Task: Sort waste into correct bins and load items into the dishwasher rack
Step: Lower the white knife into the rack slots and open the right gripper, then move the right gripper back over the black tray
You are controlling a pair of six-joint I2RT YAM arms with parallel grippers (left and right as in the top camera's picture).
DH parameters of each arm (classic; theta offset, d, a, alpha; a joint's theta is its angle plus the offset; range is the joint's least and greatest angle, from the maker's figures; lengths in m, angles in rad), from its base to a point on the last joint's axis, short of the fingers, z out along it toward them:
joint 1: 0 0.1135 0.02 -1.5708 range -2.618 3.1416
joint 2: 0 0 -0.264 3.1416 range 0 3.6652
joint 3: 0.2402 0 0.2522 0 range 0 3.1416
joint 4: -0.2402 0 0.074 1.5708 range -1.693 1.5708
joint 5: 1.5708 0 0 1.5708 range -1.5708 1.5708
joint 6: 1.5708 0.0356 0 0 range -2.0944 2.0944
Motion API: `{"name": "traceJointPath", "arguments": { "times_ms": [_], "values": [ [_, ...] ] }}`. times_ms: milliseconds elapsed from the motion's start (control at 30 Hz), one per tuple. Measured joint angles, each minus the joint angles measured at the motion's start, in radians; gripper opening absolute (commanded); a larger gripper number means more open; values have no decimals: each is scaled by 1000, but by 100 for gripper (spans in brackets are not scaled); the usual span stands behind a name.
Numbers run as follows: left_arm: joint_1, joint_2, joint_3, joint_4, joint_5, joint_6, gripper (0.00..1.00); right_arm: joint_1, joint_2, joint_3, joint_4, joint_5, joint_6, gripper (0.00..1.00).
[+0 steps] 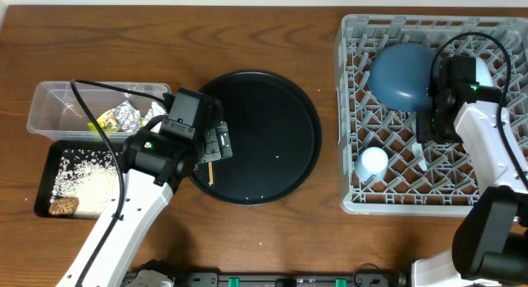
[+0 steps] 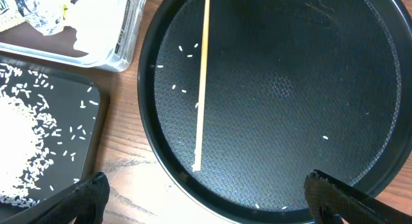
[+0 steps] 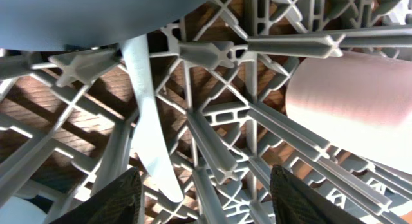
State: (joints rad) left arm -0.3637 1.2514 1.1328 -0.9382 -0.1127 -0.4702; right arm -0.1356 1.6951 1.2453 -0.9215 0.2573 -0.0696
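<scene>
The right gripper (image 3: pixel 206 208) stood with its jaws spread, gripping nothing. The white plastic spoon (image 3: pixel 149 127) lay just beyond them, slanting down through the bars of the grey dishwasher rack (image 3: pixel 270 47) and touched by neither finger. The dark blue bowl (image 3: pixel 90 15) leaned above the spoon, and the pink cup (image 3: pixel 351 105) lay off to the right.

The left gripper (image 2: pixel 215 205) was also wide apart and empty, over the near rim of the round black tray (image 2: pixel 290 89). There the wooden chopstick (image 2: pixel 202 82) lay among stray rice grains (image 2: pixel 188 50). Beside it, the black rectangular tray (image 2: pixel 102 121) held more rice, and the clear tub (image 2: pixel 125 31) held crumpled silver foil (image 2: pixel 29 8).
</scene>
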Motion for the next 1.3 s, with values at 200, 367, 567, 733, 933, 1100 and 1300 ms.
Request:
{"name": "traceJointPath", "arguments": {
  "times_ms": [200,367,567,733,933,1100,1300],
  "values": [
    [0,0,0,0,0,0,98,0,0,15,-54,-20,0,57],
    [0,0,0,0,0,0,98,0,-24,97,-143,-72,4,53],
    [0,0,0,0,0,0,98,6,-147,203,-202,-319,24,38],
    [0,0,0,0,0,0,98,81,-211,214,-190,-623,107,36],
    [0,0,0,0,0,0,98,262,-209,128,19,-736,237,33],
    [0,0,0,0,0,0,98,459,-207,10,183,-703,333,33],
    [0,0,0,0,0,0,98,641,-205,-62,262,-621,401,33]
  ]
}}
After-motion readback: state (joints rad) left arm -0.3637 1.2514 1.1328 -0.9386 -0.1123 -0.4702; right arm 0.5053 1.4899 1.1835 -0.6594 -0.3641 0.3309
